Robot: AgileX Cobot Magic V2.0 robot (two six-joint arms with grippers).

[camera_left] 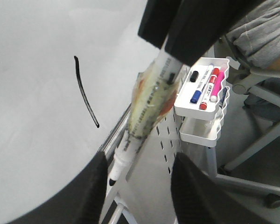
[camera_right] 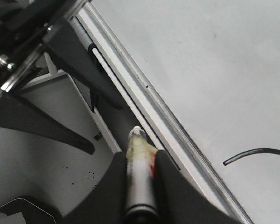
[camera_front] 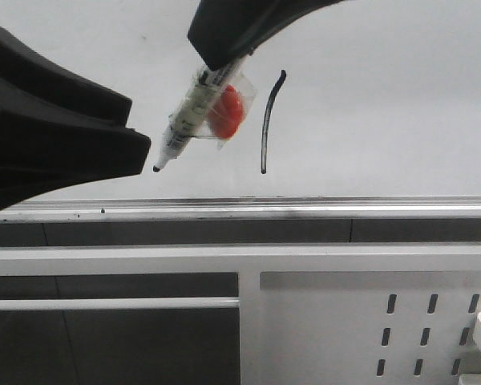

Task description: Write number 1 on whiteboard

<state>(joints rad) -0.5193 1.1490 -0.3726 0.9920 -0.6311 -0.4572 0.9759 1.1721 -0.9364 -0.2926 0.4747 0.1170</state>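
The whiteboard (camera_front: 385, 104) fills the upper front view and has a silver rail (camera_front: 305, 207) along its bottom. On the board is the number 1 (camera_front: 267, 120), a thin, slightly curved black stroke (camera_left: 85, 97) (camera_right: 254, 154). My right gripper (camera_front: 218, 58) (camera_right: 140, 157) comes in from above, shut on a white marker pen (camera_front: 188, 116) wrapped in clear tape with a red piece. The pen's black tip (camera_front: 156, 168) points down-left, well left of the stroke. My left gripper (camera_front: 136, 128) (camera_left: 140, 161) is open, with the pen tip (camera_left: 112, 181) just beyond its fingers and no contact visible.
Below the rail is a white perforated metal panel (camera_front: 369, 321) with horizontal frame bars. A white tray (camera_left: 203, 88) holding several coloured markers hangs on the panel's side. A person in a grey sleeve (camera_left: 261, 32) sits on a chair beside it.
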